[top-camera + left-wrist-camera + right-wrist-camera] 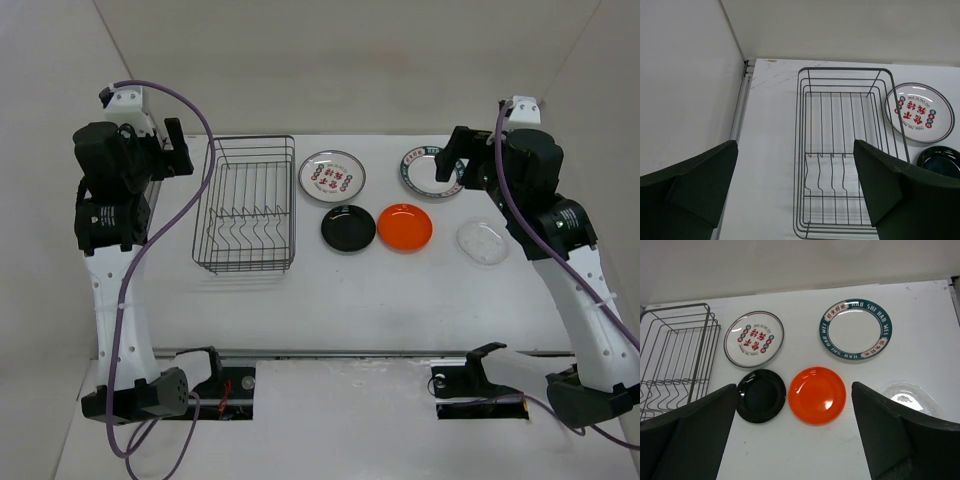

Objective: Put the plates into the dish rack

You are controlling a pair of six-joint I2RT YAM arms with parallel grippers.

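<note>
Left arm (110, 290): raised steeply from its base at the near left edge and folded at the top, with the wrist turned toward the rack (254, 140).
Left gripper (182, 150): held in the air just left of the rack's far left corner, jaws spread wide and gripping nothing.
Left fingers (700, 185): seen low at both sides of the wrist view, with the rack's floor and upright prongs framed between them.
Right arm (585, 300): leaned up and inward from its base at the near right edge, with the wrist bent down over the far right of the table (400, 300).
Right gripper (458, 160): hung above the rimmed plate (422, 178), jaws wide apart, no grip taken.
Right fingers (695, 435): seen at both lower corners of the wrist view, with the plates spread out between them.
Rack: stood on the table at the left, and all five plates are laid outside it.
Red-marked plate (332, 175): laid flat just right of the rack's far end.
Rimmed plate: laid flat in the far row, well right of the red-marked one.
Black plate (348, 229): laid flat in the near row, just beside the orange plate (405, 227).
Clear plate (483, 243): laid flat farthest right, apart from the orange one.
</note>
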